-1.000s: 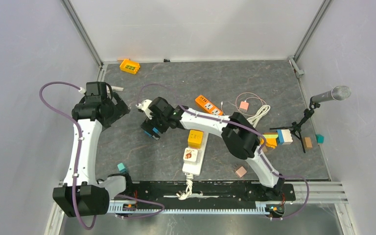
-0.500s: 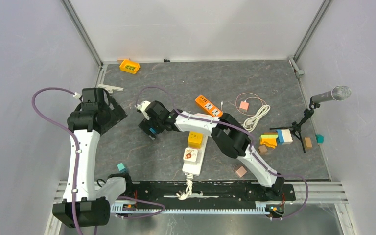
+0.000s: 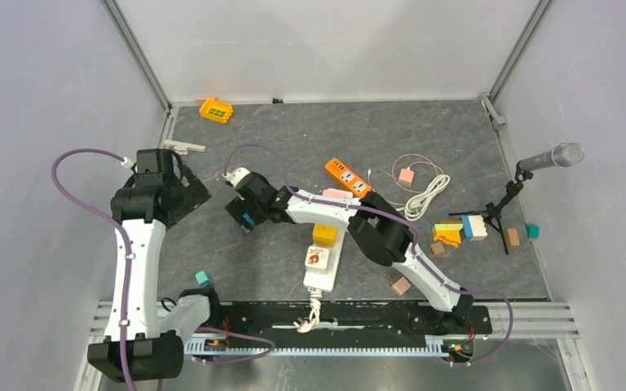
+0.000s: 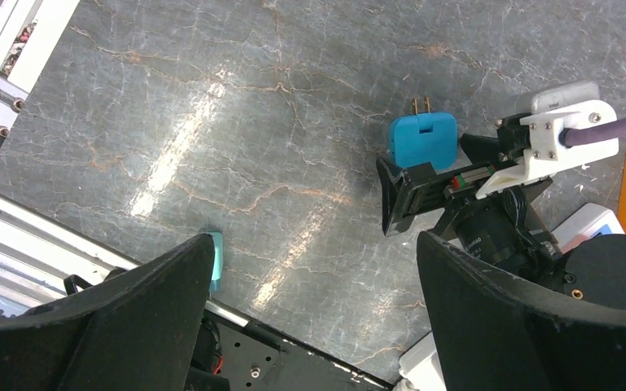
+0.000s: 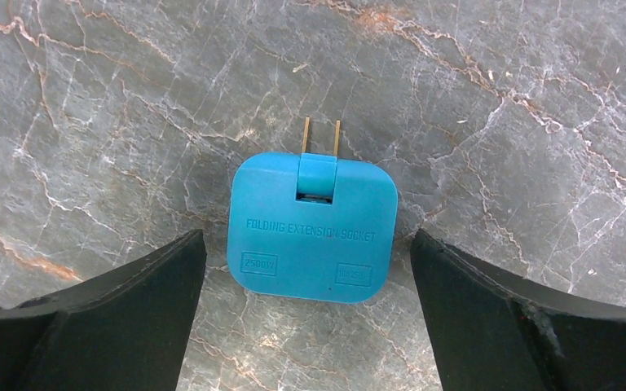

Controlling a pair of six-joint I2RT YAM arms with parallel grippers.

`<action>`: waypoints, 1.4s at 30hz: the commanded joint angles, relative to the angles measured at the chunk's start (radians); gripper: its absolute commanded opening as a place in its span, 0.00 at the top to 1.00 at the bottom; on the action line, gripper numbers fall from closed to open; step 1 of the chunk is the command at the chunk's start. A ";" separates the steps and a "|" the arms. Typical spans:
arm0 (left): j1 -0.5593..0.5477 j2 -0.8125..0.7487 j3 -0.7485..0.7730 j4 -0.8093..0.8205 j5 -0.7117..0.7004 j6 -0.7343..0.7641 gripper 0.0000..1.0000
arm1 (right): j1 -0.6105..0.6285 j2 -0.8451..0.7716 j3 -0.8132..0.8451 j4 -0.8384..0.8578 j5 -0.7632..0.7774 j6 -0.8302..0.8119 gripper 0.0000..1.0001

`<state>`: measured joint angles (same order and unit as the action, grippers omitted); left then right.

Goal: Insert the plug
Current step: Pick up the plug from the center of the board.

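Broadly, the grey marbled desk [image 3: 293, 130] carries a white power strip [image 3: 319, 269] at its near middle. The left pincer [image 4: 314, 244] hangs wide apart above the desk's left side. The right pincer [image 5: 306, 244] is spread wide too, straddling the blue plug [image 5: 312, 228], which lies flat left of centre, touching neither finger

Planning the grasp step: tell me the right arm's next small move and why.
Probably close the right jaws around the blue plug: they stand open, one on each side of it without touching, while it lies flat on the table, not yet gripped.
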<state>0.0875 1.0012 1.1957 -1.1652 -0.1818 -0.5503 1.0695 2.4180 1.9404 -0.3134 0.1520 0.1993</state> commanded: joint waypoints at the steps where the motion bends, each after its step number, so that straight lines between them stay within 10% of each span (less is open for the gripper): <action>1: 0.000 -0.025 0.035 -0.004 0.020 -0.040 0.00 | 0.006 0.006 0.011 0.009 0.007 0.086 0.02; 21: -0.001 -0.042 0.065 0.007 0.072 -0.065 0.00 | 0.012 0.040 0.036 -0.106 0.124 -0.012 0.20; 42: 0.000 -0.024 0.064 0.153 0.152 -0.128 0.01 | -0.153 -0.341 -0.118 -0.006 -0.017 0.139 0.94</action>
<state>0.0875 0.9737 1.2667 -1.1191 -0.0830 -0.6159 1.0058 2.2494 1.8332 -0.3748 0.1883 0.2386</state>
